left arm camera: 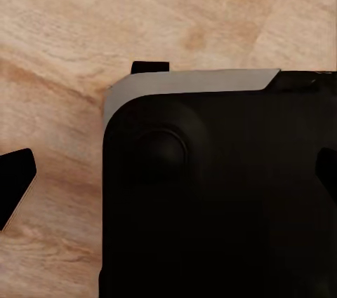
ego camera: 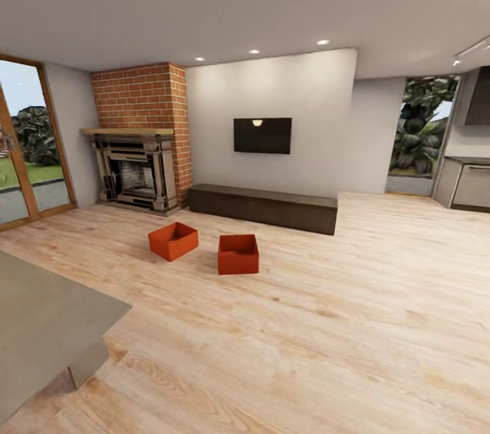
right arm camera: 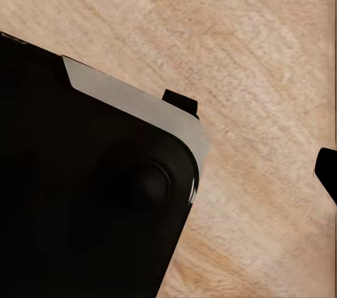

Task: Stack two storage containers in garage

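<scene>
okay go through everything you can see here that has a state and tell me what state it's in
Left bin: upright, empty, lidless, on the wood floor.
Right bin: upright, empty, lidless, apart from the other.
TV: screen dark.
Fireplace: no flame seen.
Ceiling lights: lit.

No readable text, labels or numbers anywhere.

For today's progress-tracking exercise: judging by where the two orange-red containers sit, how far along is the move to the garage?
Nothing looks done: both storage containers, one and the other, sit apart on the living room's wood floor before the dark cabinet. Neither is held. Left: the approach, both carries, the stacking.
</scene>
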Available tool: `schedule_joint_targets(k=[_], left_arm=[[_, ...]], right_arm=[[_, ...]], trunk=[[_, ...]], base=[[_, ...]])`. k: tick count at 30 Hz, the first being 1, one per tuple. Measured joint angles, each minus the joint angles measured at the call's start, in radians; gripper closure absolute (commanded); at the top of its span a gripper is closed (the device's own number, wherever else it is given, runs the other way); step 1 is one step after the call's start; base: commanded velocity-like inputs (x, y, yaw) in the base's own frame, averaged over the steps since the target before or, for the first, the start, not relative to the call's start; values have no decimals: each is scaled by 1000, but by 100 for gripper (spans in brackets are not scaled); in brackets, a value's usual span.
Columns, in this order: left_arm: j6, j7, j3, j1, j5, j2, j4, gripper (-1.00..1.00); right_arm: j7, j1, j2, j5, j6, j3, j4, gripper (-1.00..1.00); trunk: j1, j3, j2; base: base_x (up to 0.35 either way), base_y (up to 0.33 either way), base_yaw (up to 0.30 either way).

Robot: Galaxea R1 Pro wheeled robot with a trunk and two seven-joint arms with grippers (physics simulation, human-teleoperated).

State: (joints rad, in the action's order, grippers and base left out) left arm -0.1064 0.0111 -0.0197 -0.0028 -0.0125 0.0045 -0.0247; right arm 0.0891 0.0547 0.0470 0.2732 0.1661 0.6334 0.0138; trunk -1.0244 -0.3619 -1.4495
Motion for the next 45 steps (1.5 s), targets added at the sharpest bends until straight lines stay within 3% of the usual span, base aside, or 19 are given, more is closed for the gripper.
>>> schedule_joint_targets(k=[45], left_arm=[[0, 0, 0, 0, 0, 0, 0, -100]], right_arm=[[0, 0, 1, 2, 0, 1, 0, -100]], trunk=[[0, 0, 0]], base=[[323, 0, 0]])
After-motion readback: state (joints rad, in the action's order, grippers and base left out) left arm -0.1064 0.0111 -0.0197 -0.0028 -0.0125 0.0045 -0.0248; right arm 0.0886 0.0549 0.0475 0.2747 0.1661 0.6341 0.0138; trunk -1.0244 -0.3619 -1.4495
